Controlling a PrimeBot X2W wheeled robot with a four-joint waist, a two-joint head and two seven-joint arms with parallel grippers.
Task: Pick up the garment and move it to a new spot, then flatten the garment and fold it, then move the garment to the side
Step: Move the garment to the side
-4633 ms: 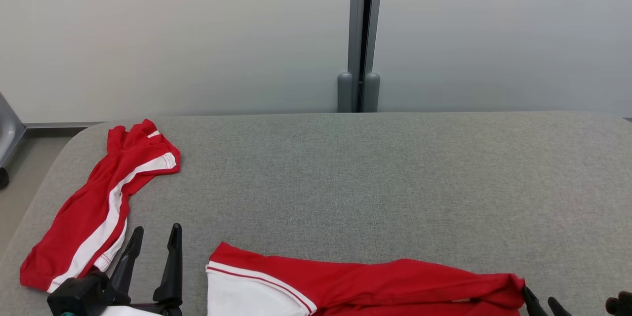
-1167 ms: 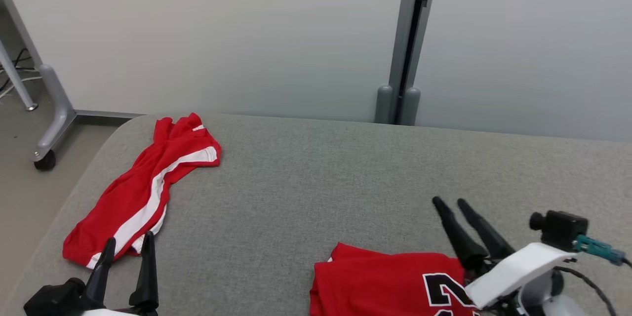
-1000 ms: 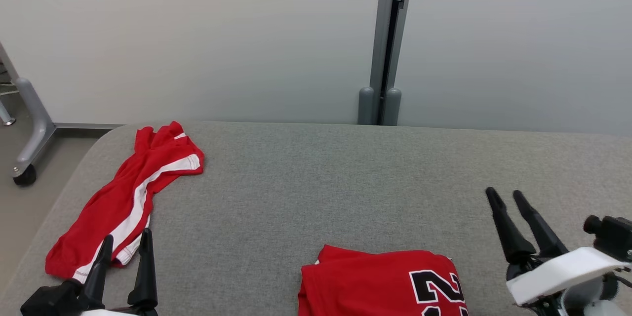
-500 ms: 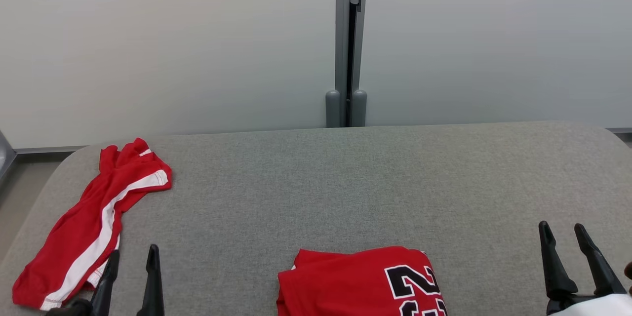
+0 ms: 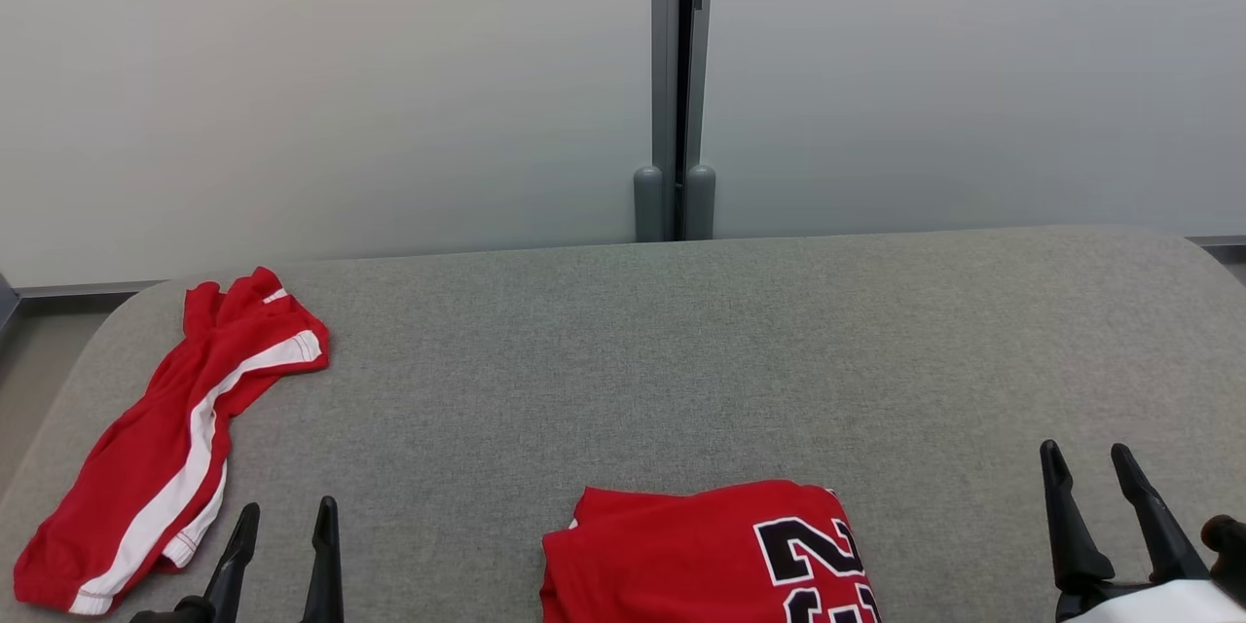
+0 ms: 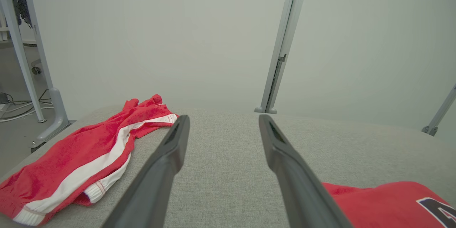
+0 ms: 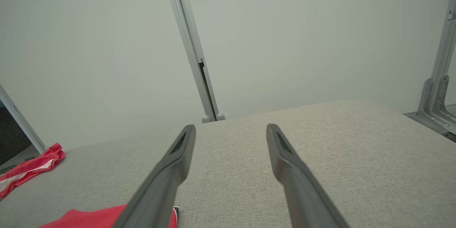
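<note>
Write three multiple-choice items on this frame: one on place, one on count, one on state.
1. In the head view, where on the grey table does the striped garment lie?
A) left end
B) centre
C) right end

2. How many red garments lie on it?
A) one
B) two
C) three

3. What state are the left gripper and right gripper in?
A) both open, holding nothing
B) both shut on cloth
C) left shut, right open

Key:
1. A: it lies along the table's left end.
2. B: there is the striped garment and the folded jersey at the near edge.
3. A: both wrist views show the fingers spread with only table between them.
</note>
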